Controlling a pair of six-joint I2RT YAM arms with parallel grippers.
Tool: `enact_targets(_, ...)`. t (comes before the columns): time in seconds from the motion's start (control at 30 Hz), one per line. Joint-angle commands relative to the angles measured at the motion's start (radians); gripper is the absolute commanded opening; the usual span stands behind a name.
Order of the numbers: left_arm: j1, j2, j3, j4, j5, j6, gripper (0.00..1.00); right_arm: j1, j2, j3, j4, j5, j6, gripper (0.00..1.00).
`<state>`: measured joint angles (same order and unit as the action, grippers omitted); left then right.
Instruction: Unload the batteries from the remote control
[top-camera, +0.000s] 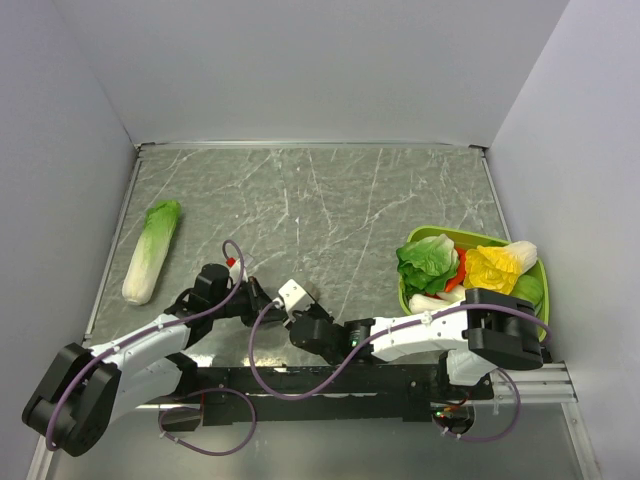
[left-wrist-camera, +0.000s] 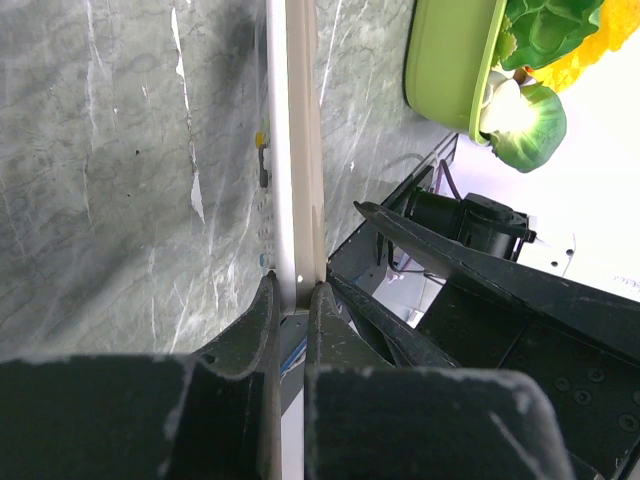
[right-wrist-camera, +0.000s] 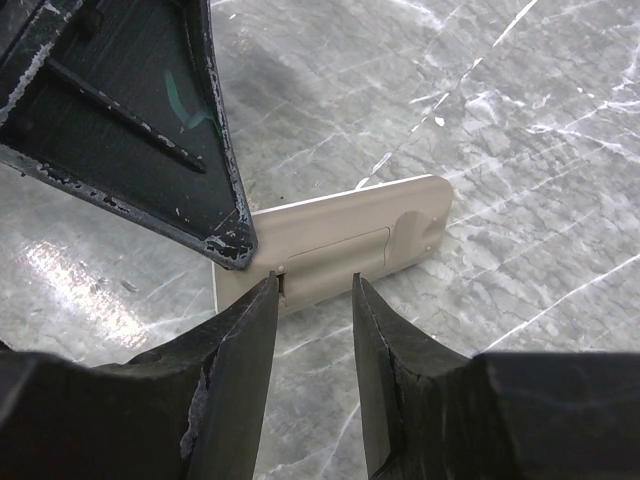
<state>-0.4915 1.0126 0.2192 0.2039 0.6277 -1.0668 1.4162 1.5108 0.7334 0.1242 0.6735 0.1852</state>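
At the near side of the counter (top-camera: 330, 200), the left end effector (left-wrist-camera: 294, 288) is pinched shut on the remote control (right-wrist-camera: 340, 240), the right end effector (right-wrist-camera: 314, 280) is a little open and holds nothing, and the lid (right-wrist-camera: 338, 255) looks still on with no batteries out.

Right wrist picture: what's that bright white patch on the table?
Right wrist view: light glare on the shiny table; the remote is sharp, the right fingers soft. Left wrist view: left fingers dark and blurry up close.
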Motion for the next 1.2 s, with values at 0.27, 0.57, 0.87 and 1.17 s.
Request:
enact_targets(0.27,-0.007,0.001,0.014,0.034,0.076,-0.018,0.01,0.001,0.040,0.043,-0.057,0.097,-0.018,0.43)
enact_targets(0.57,-0.007,0.004,0.008,0.040,0.078,-0.016,0.01,0.000,0.048,0.073,-0.080,0.141,-0.024,0.43)
enact_targets(0.87,-0.007,0.003,-0.001,0.048,0.076,-0.021,0.01,-0.002,0.040,0.084,-0.093,0.118,-0.015,0.43)
enact_targets(1.17,-0.007,0.006,0.000,0.046,0.086,-0.005,0.01,-0.043,-0.119,0.012,-0.051,-0.104,0.016,0.47)
